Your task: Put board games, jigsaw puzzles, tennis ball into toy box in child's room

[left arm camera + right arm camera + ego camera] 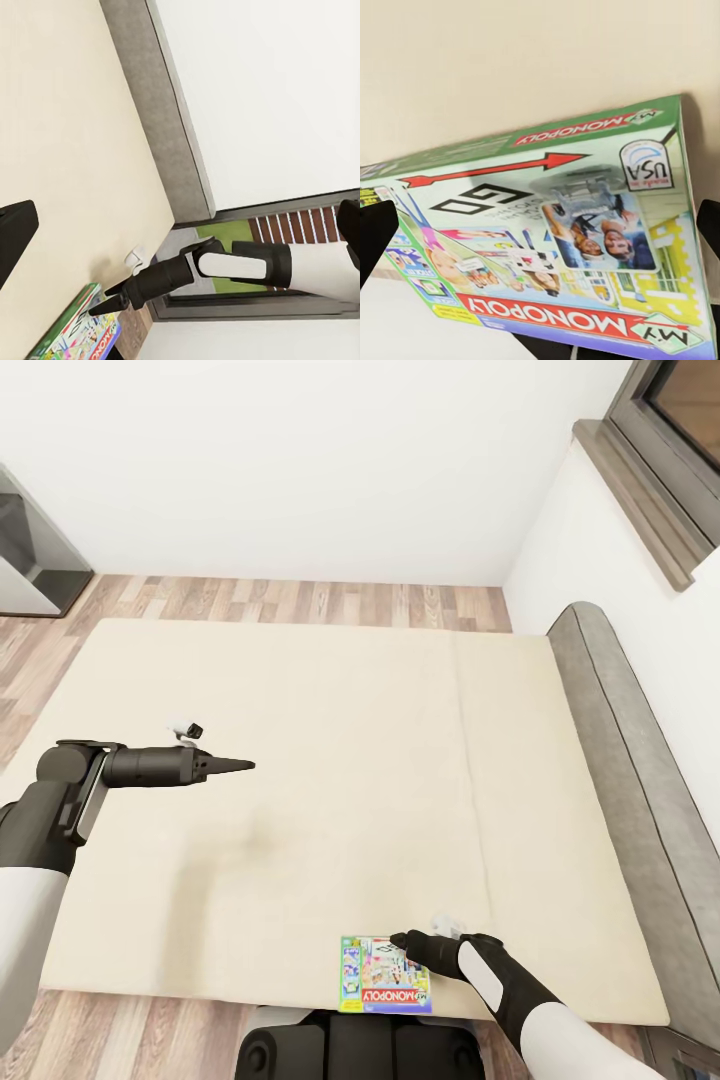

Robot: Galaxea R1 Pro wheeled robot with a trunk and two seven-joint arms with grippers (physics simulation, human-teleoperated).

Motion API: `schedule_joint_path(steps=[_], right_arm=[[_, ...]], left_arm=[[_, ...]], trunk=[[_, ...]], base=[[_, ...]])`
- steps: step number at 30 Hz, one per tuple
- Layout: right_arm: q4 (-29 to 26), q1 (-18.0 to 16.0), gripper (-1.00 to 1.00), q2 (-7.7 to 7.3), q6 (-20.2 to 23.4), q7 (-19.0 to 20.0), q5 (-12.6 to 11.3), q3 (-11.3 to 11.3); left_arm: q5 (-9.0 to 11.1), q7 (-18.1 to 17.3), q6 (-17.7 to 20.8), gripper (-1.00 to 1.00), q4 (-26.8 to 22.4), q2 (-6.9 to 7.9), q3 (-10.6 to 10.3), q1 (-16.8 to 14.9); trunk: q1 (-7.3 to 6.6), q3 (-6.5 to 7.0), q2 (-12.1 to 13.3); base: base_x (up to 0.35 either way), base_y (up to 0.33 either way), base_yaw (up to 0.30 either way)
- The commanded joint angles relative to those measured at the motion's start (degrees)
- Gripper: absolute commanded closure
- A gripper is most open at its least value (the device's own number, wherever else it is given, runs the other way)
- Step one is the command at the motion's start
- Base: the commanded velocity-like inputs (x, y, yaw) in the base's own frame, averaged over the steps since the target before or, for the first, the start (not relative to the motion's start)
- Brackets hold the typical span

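My right gripper [400,939] over board game [384,975] at bed [300,760] near edge, grip state unclear; box lies flat, squarish, "MY MONOPOLY" band toward me.

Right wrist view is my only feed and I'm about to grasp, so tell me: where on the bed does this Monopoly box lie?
Observer: The board game lies at the near edge of the bed, just in front of the robot's base.
Operator: Where is my pincer over it?
Observer: The right pincer is at the box's far edge, right of its middle.
Operator: And the other arm?
Observer: The left pincer hovers over bare mattress, well apart from the box, on the robot's left.
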Motion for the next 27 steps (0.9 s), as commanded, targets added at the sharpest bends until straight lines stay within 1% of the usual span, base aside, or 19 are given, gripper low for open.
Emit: schedule_joint_path(steps=[1, 7, 18, 27], right_arm=[[0.0, 0.0, -1.00, -0.02, 0.2, 0.0, 0.0, 0.2], [0.0, 0.0, -1.00, -0.02, 0.2, 0.0, 0.0, 0.2], [0.0, 0.0, -1.00, -0.02, 0.2, 0.0, 0.0, 0.2], [0.0, 0.0, -1.00, -0.02, 0.1, 0.0, 0.0, 0.2]], left_arm=[[0.0, -0.2, 0.6, -1.00, 0.0, 0.03, 0.0, 0.0], [0.0, -0.2, 0.6, -1.00, 0.0, 0.03, 0.0, 0.0], [0.0, -0.2, 0.6, -1.00, 0.0, 0.03, 0.0, 0.0], [0.0, -0.2, 0.6, -1.00, 0.0, 0.03, 0.0, 0.0]], trunk=[[0.03, -0.07, -0.1], [0.03, -0.07, -0.1], [0.03, -0.07, -0.1], [0.03, -0.07, -0.1]], base=[[0.000, 0.058, 0.000], [0.000, 0.065, 0.000], [0.000, 0.010, 0.000], [0.000, 0.065, 0.000]])
